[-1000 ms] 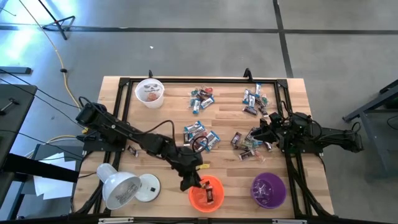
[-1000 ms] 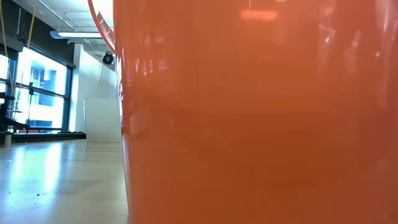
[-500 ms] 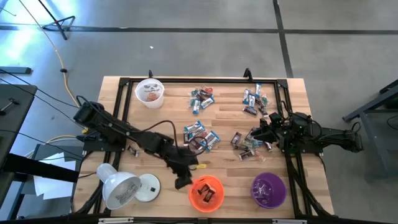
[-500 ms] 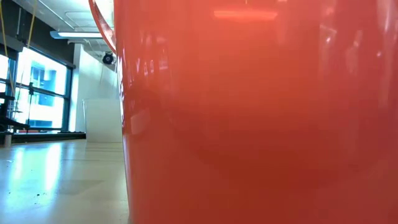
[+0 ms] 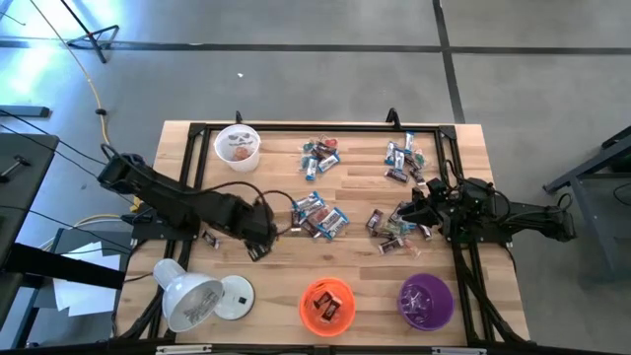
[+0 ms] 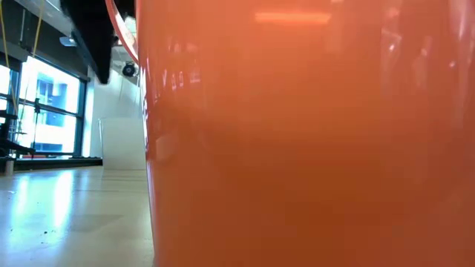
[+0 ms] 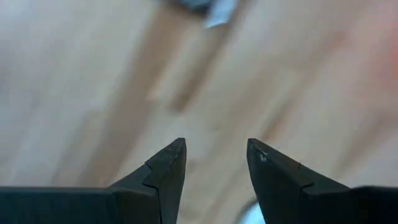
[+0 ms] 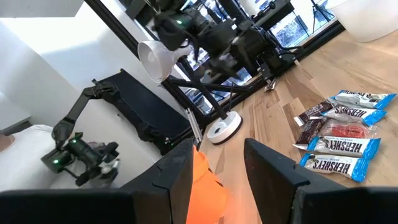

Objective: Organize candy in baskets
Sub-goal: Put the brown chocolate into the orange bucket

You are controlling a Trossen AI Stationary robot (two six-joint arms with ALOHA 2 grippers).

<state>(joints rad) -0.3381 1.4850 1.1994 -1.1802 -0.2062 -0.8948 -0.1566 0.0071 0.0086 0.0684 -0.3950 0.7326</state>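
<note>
Candy lies in piles on the wooden table: one in the middle (image 5: 317, 215), one far middle (image 5: 320, 156), one far right (image 5: 404, 158) and one at the right (image 5: 389, 229). The orange basket (image 5: 327, 306) at the near edge holds a few bars. The purple basket (image 5: 426, 301) stands to its right, the white basket (image 5: 238, 146) at the far left. My left gripper (image 5: 259, 248) (image 7: 216, 149) points down over bare wood left of the middle pile, open, nothing between its fingers. My right gripper (image 8: 217, 152) rests level at the table's right side, open and holding nothing.
A white dome lamp (image 5: 192, 296) lies at the near left corner, its round base (image 5: 237, 294) beside it. A black frame (image 5: 296, 126) runs along the table's edges. The orange basket's wall (image 6: 297, 133) fills the low view.
My left gripper has drawn back from over the orange basket's rim toward the table's left and far side, and has tipped from slanting to pointing nearly straight down. It now hangs over bare wood beside the middle pile. The right arm has kept still.
</note>
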